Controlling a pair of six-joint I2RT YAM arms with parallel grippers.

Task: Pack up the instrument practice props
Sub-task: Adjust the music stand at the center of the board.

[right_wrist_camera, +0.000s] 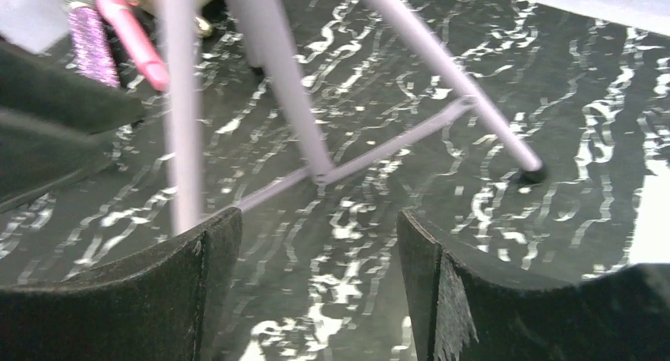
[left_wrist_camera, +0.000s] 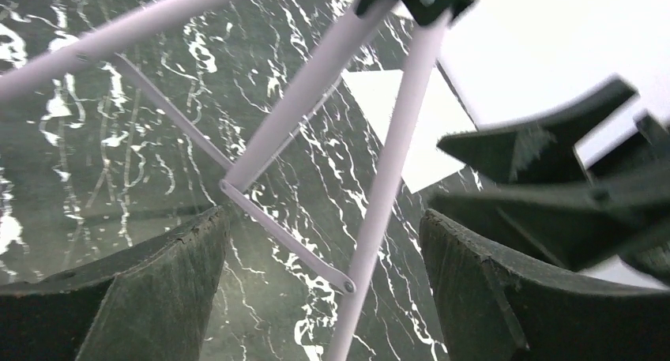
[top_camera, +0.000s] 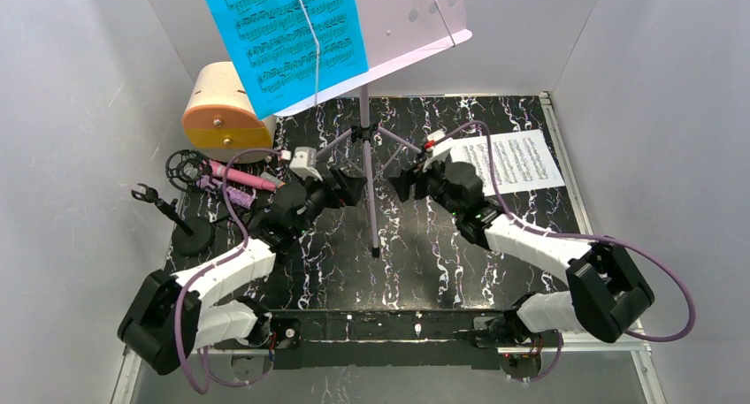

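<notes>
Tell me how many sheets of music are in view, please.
2. A blue sheet rests on the lilac music stand; a white sheet lies flat on the table, far right. More may hide behind the blue one.

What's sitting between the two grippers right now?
One lilac leg of the music stand runs between the open left gripper and the open right gripper. The top view shows it.

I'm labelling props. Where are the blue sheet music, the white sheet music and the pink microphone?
blue sheet music [top_camera: 283, 33], top view, centre of page.
white sheet music [top_camera: 517, 161], top view, centre of page.
pink microphone [top_camera: 243, 176], top view, its handle.
</notes>
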